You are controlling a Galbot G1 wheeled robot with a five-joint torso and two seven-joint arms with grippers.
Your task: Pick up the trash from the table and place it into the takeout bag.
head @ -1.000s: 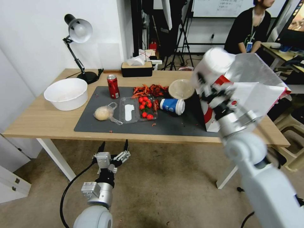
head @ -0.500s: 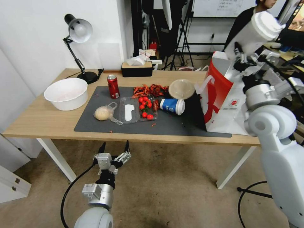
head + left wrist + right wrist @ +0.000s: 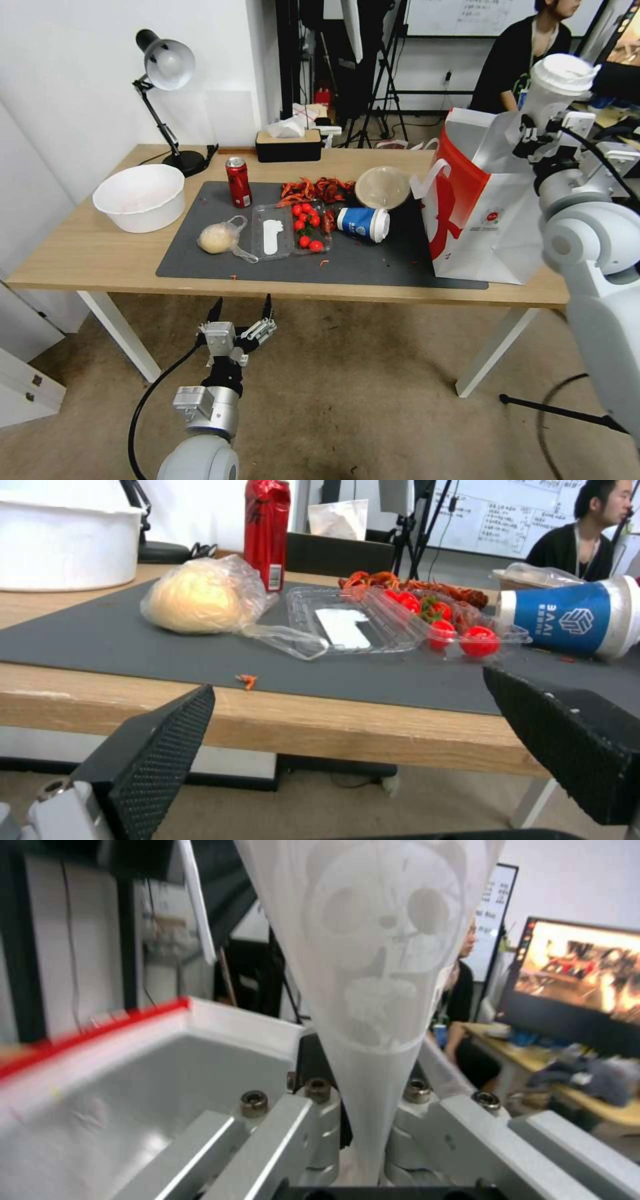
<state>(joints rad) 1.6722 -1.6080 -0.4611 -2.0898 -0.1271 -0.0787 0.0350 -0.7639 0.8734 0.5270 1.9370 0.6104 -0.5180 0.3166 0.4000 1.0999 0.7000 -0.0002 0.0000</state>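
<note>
One clear plastic cup (image 3: 557, 90), white lid | right pincer (image 3: 541, 130) clamps it | left pincer (image 3: 240, 312) apart

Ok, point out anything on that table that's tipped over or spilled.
The blue-and-white cup lies on its side on the dark grey mat. Red leftovers lie loose behind it, and the clear tray of tomatoes sits open.
</note>
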